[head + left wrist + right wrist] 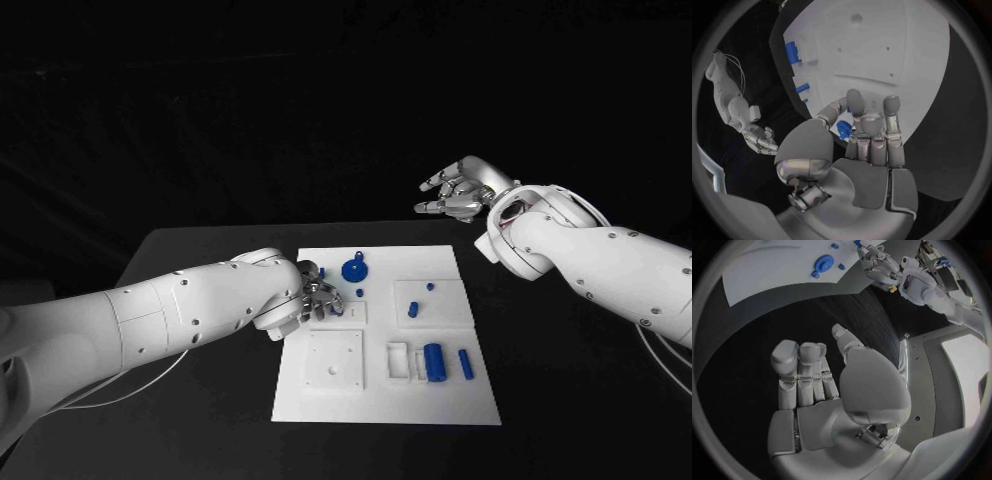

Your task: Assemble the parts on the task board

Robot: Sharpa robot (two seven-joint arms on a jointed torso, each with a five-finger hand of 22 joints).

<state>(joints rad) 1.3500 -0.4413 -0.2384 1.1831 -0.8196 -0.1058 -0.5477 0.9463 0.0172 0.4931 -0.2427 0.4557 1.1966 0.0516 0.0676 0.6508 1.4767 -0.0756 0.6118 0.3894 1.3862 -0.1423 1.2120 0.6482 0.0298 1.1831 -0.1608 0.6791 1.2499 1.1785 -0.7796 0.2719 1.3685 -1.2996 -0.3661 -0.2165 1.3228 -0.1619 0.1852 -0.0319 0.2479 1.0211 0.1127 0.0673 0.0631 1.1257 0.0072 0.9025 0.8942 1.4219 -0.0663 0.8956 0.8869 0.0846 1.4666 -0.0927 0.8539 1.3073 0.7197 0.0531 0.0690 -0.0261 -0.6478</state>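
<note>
The left hand [315,292] rests over the left part of the white board [387,400], its fingers near a blue round part [355,270]. The right hand [462,190] hangs above the black table [562,400], beyond the board, holding nothing, fingers loosely curled.

It looked like a robotics lab or test cell. A matte black table [202,250] stood against unlit black surroundings and carried one flat white plastic task board [389,395] with cut-out recesses and small blue plastic parts [433,360]. White-shelled robot arms [159,315] with bare cables reached over it, and nothing domestic lay around.
</note>
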